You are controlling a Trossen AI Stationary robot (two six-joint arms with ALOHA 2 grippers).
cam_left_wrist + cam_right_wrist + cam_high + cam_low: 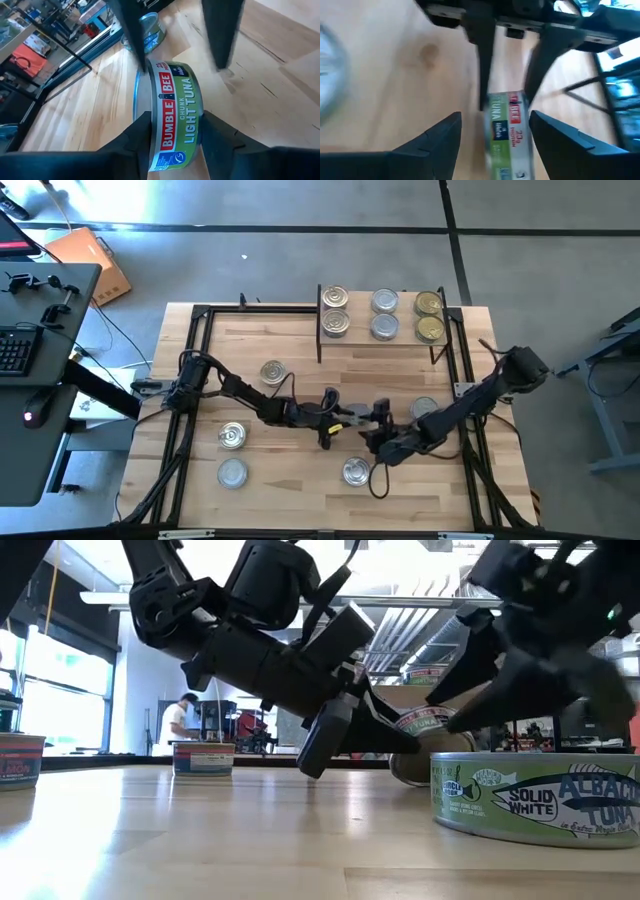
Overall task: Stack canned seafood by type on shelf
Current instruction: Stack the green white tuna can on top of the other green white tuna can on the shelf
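Observation:
A Bumble Bee light tuna can (pixel 175 107) stands on its edge at the table's middle, with my left gripper (pixel 175 131) shut on it. My right gripper (pixel 495 120) is open and faces it from the table's right. Its fingers (pixel 224 35) stand on either side of the can (pixel 506 127), apart from it. In the high view the two grippers (pixel 348 418) (pixel 380 430) meet there. The shelf (pixel 385 340) at the far edge carries several cans in three columns. My left gripper pinches the can by its two flat faces, one finger (pixel 134 137) on the lid face (pixel 142 102) and the other on the opposite face. The fingers come slanting down from the table's left. The can is on edge with its label wall (pixel 182 95) upward. I cannot tell whether its lower rim touches the table.
Loose cans lie on the table: one at far left of centre (pixel 273 372), two near left (pixel 232 436) (pixel 233 472), one near centre (pixel 356 471) and one under the right arm (pixel 425 408). An albacore can (pixel 535 795) fills the low view's right.

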